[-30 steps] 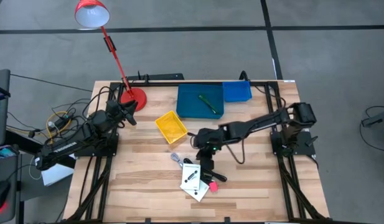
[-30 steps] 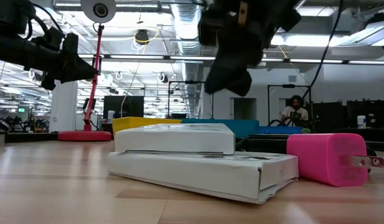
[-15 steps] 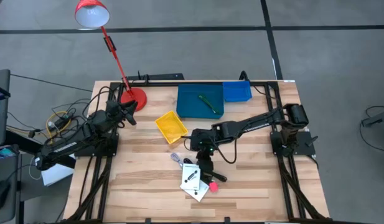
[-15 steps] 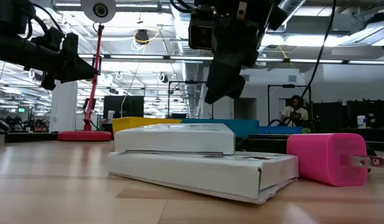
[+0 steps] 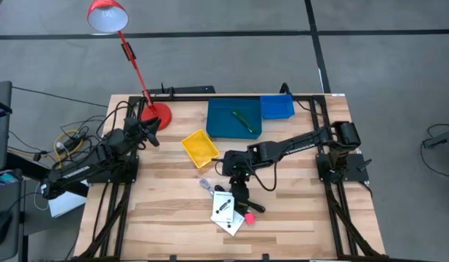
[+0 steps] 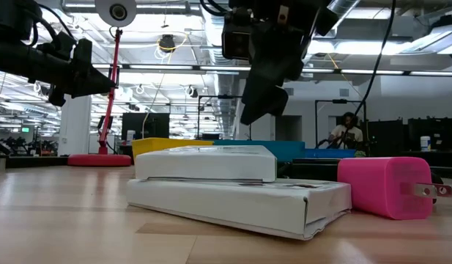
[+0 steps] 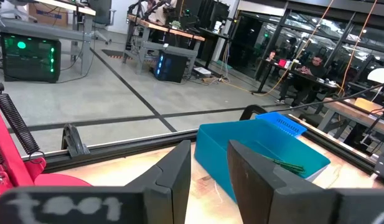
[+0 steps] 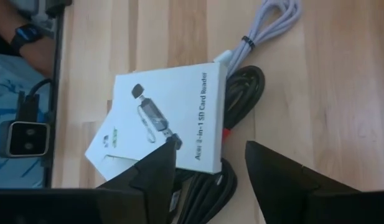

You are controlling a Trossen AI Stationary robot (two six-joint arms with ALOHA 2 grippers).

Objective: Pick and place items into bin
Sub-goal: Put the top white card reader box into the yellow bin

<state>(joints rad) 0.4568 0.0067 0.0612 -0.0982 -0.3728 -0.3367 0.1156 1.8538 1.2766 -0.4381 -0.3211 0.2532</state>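
A white card box with a black mark (image 5: pixel 224 209) lies on a second white box (image 6: pixel 233 199) at the table's near middle. A pink plug (image 5: pixel 248 216) lies beside them, a coiled black cable (image 8: pixel 244 93) at the box's right edge, and a bundled grey cable (image 5: pixel 206 185) on its far left. My right gripper (image 8: pixel 210 146) hangs open above the box and the black cable, touching nothing; it also shows in the low view (image 6: pixel 264 92). A green pen (image 5: pixel 244 120) lies in the large blue bin (image 5: pixel 220 124). My left gripper (image 7: pixel 208 149) waits open by the red lamp base (image 5: pixel 155 113).
A yellow bin (image 5: pixel 200 147) stands just left of the right arm's forearm. A small blue bin (image 5: pixel 276 107) adjoins the large one at the far right. The red lamp (image 5: pixel 108 14) leans over the far left corner. Bare wood lies along the near left.
My right gripper has moved a little toward the table's left edge above the white box and black cable, then held still. The items on the table have not moved.
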